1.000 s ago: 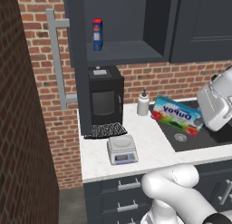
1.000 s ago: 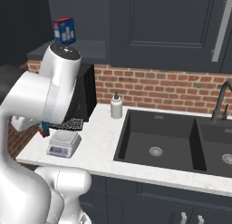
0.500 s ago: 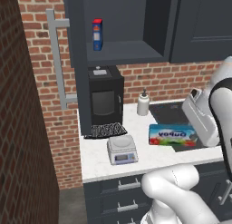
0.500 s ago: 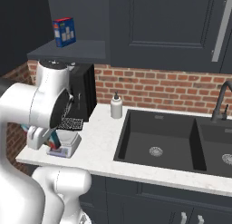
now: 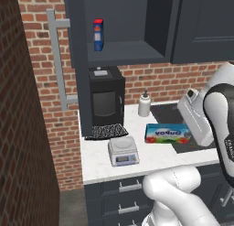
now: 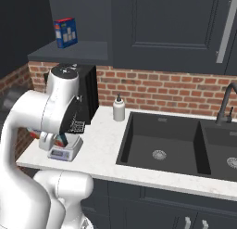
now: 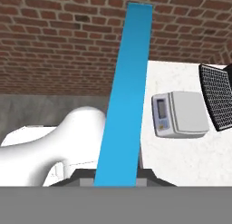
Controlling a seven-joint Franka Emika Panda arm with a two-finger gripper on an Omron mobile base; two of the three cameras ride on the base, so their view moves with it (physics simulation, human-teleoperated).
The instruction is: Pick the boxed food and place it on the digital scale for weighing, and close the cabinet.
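While the tool (image 5: 188, 129) is clamped on the boxed food (image 5: 167, 133), that flat light-blue box hangs just above the white desk (image 5: 151, 157), in front of the digital scale (image 5: 123, 151) and apart from it. In the hand view the box's narrow blue edge (image 7: 128, 96) runs up from between the tool's tips, with the scale's platform (image 7: 179, 114) beside it on the desk. The scale sits near the desk's front edge, in front of a black coffee machine (image 5: 106, 99) and its dark mesh tray (image 5: 106, 131). Behind and to the right of the scale stands a small white bottle (image 5: 144, 104) against the brick wall. Above the scale the cabinet (image 5: 119, 26) is open, its door (image 5: 80, 60) swung out, and a tall red-and-blue box (image 5: 98, 34) stands on its shelf.
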